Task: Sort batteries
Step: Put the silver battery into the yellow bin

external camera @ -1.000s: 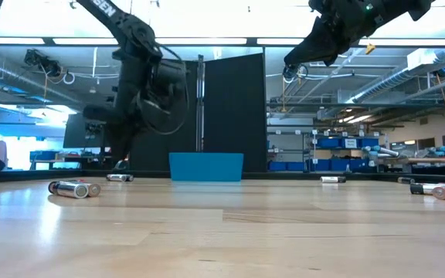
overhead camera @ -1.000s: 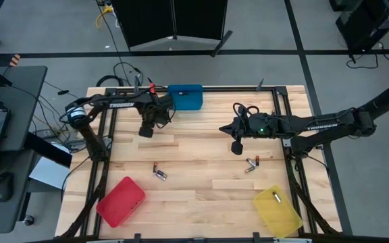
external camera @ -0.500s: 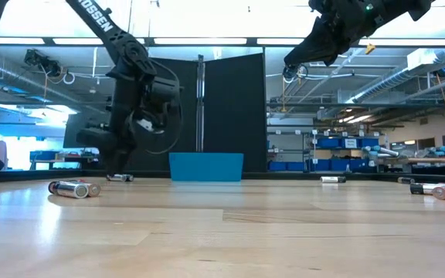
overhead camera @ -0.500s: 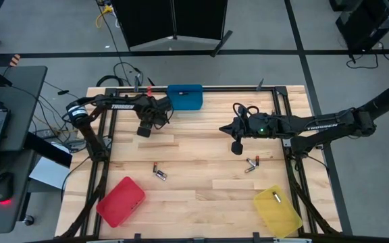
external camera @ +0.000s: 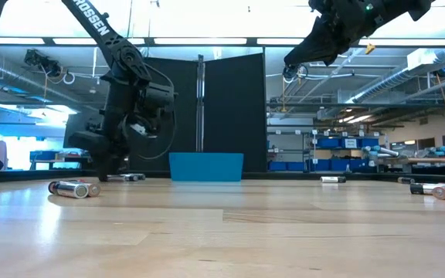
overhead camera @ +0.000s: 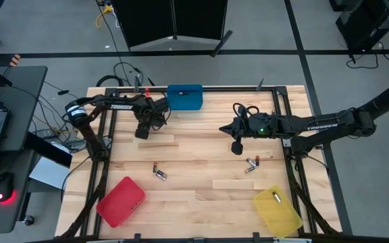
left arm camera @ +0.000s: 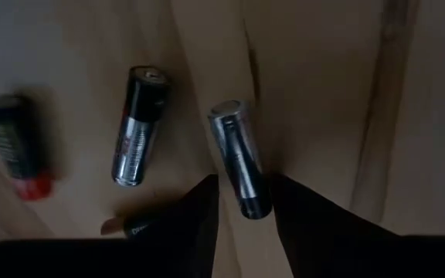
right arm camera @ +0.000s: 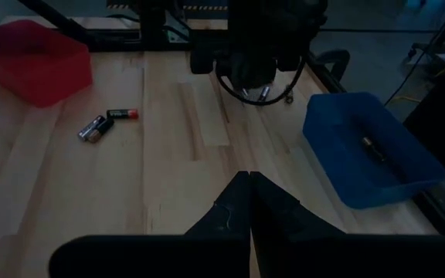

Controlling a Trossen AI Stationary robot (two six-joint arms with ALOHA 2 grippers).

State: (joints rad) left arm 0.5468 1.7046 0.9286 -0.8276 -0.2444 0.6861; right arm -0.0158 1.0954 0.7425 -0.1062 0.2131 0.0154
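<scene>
My left gripper [overhead camera: 141, 133] points down, low over the far left of the table, and is open. In the left wrist view its fingers [left arm camera: 201, 220] stand on either side of one end of a silvery battery [left arm camera: 238, 158] lying on the wood. Beside it lie a dark battery [left arm camera: 137, 127] and one with a red end [left arm camera: 18, 147]. More batteries lie near the middle [overhead camera: 159, 172] and to the right [overhead camera: 250, 164]. My right gripper [overhead camera: 237, 147] hangs shut, high over the table's right half.
A blue bin [overhead camera: 185, 96] at the far edge holds one battery [right arm camera: 373, 147]. A red bin [overhead camera: 121, 201] sits at the near left. A yellow bin [overhead camera: 277, 210] at the near right holds another battery. Bare wood lies between them.
My left gripper has sunk toward the table at the far left, coming down over the batteries there and drifting slightly toward the left edge. No battery has moved.
</scene>
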